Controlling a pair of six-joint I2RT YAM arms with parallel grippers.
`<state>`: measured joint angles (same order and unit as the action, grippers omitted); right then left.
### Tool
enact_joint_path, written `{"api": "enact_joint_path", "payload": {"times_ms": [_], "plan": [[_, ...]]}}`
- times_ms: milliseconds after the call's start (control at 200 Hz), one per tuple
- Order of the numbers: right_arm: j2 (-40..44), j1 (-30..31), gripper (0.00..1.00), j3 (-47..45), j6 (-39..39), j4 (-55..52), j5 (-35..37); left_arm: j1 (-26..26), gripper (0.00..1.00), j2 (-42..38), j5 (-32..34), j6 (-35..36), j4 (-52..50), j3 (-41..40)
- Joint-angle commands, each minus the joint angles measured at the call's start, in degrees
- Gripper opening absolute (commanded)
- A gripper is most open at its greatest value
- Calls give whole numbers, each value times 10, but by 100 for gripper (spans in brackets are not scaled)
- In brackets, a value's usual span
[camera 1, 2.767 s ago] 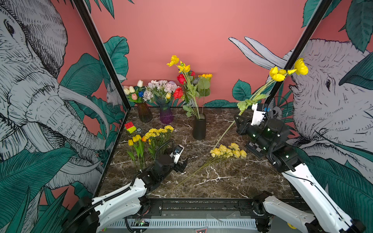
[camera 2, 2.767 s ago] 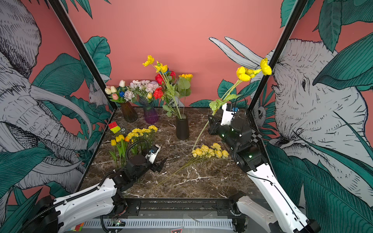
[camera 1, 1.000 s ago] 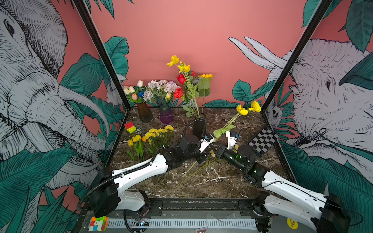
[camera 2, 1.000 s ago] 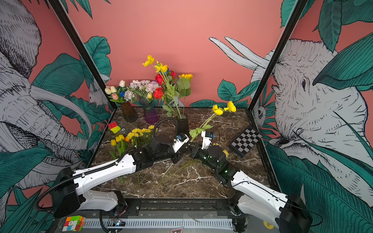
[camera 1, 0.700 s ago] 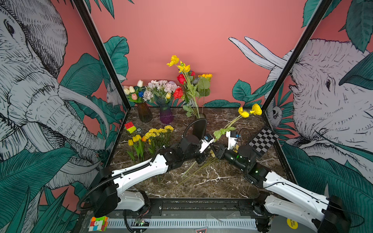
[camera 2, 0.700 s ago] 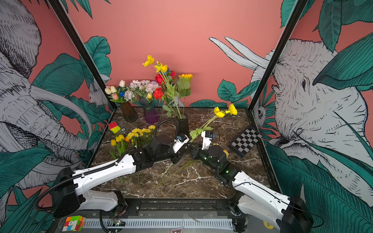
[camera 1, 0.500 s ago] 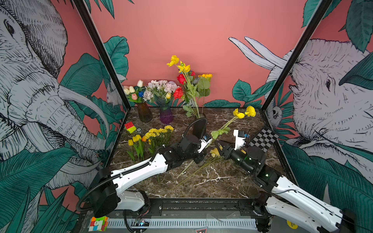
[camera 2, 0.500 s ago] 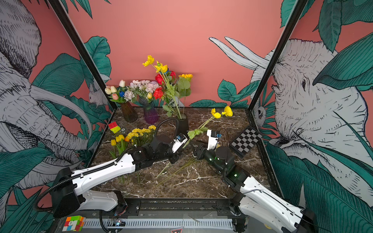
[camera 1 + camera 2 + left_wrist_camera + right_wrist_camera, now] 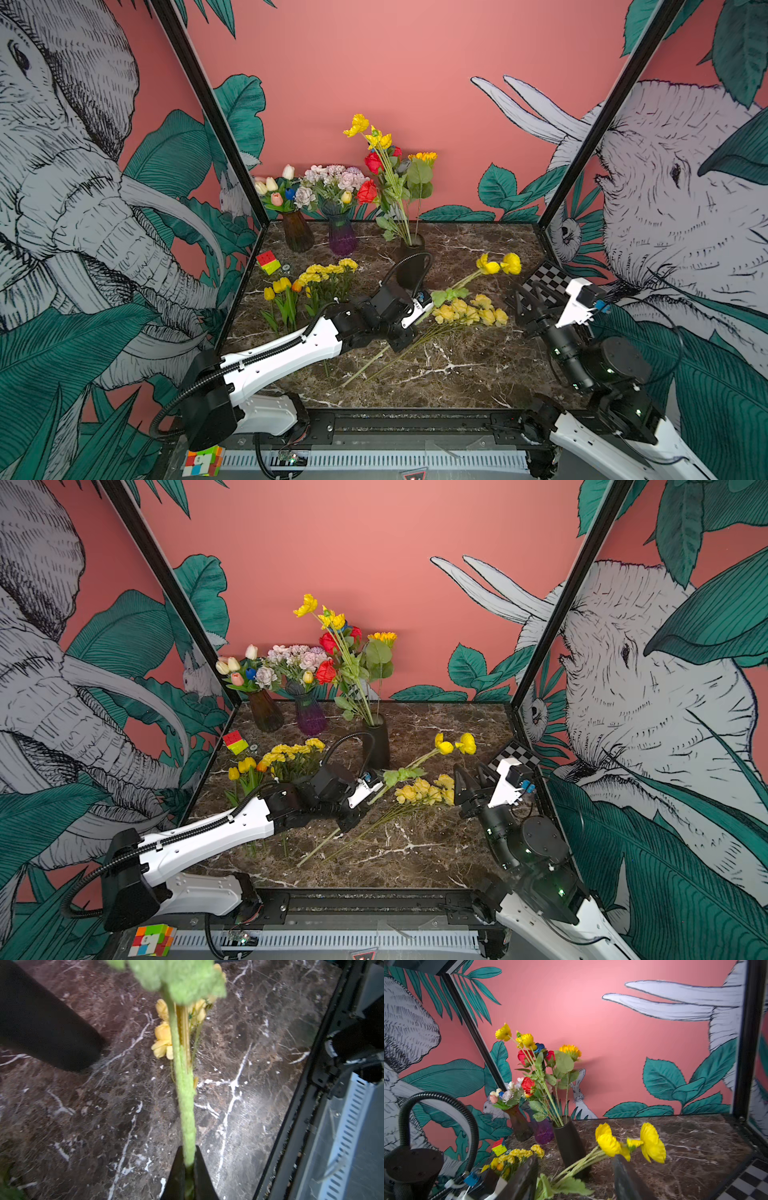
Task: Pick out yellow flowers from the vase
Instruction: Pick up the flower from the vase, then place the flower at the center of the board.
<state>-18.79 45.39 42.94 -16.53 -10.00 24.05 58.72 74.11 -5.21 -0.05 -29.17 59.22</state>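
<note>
- Left claw (image 9: 188, 1167): my fingers are pressed together on the green stem of the held yellow flower (image 9: 498, 264). In both top views this claw sits near the centre of the desk (image 9: 457, 374).
- Held yellow flower: it is outside the vase and tilted. From my left claw the stem rises toward 2 o'clock, with a leaf just past the claw. Its heads stand above the desk at 3 o'clock of the black vase (image 9: 411, 266).
- Right claw (image 9: 471, 777): my fingers stand apart and grip nothing. The claw hovers at 3 o'clock on the desk, near the checkerboard (image 9: 548, 276) and apart from the held flower. In the right wrist view the flower heads lie beyond the fingertips.
- Black vase: upright, at 12 o'clock of the desk centre. It holds tall yellow blooms (image 9: 358, 124) together with red roses (image 9: 368, 192).
- Yellow bunch (image 9: 469, 311): lies flat on the desk at 3 o'clock of my left claw, with its stems trailing toward 7 o'clock.
- Yellow tulips (image 9: 278, 286) and yellow carnations (image 9: 328, 270): close together at 9 o'clock on the desk. They lie on the desk.
- Brown vase (image 9: 297, 235) and purple vase (image 9: 343, 239): upright at 11 o'clock along the back edge, with pale mixed heads.
- Colour cube (image 9: 268, 262): at 10 o'clock, beside the left wall.
</note>
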Motion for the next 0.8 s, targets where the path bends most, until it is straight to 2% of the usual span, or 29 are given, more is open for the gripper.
{"api": "enact_joint_path", "payload": {"times_ms": [0, 165, 795], "plan": [[13, 3, 57, 11, 57, -20, 58, 10, 0, 12, -17, 14, -25, 0], [14, 3, 58, 21, 72, -31, 74, 45, 0, 50, -13, 53, -29, 5], [-13, 2, 60, 1, 63, -7, 71, 74, 0, 203, 61, 122, -11, 19]]}}
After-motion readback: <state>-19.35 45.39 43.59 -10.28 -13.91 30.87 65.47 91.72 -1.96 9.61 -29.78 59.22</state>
